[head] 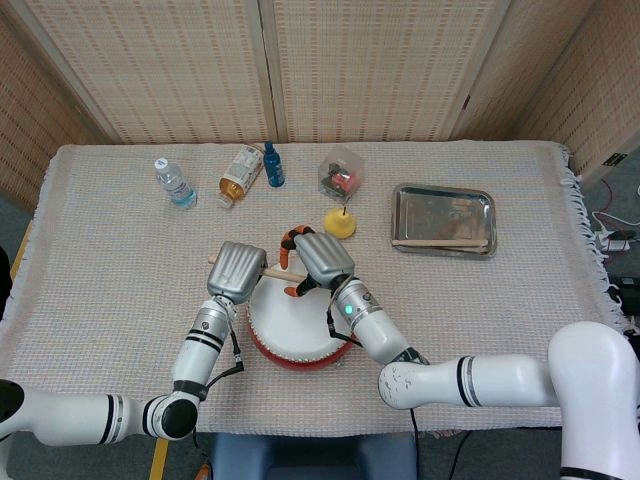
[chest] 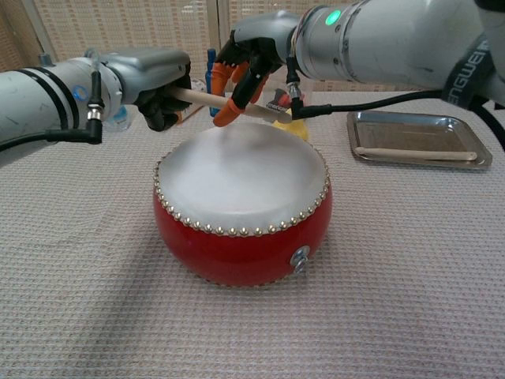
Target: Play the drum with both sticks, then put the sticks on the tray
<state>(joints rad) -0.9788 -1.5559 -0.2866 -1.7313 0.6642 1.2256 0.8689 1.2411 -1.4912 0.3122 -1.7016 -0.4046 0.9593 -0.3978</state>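
Gripping slim wooden stick [chest: 207, 99], left hand [chest: 162, 87].

We see the drum [head: 297, 325] near the table's [head: 100, 260] front edge. Left hand [head: 237, 271] grips a stick [head: 273, 273] over the drumhead; right hand [head: 312, 260] sits just beside it, fingers around the stick. Second stick [head: 440, 242] lies in the tray [head: 443, 219] at right. Bottles [head: 241, 172] stand at back.
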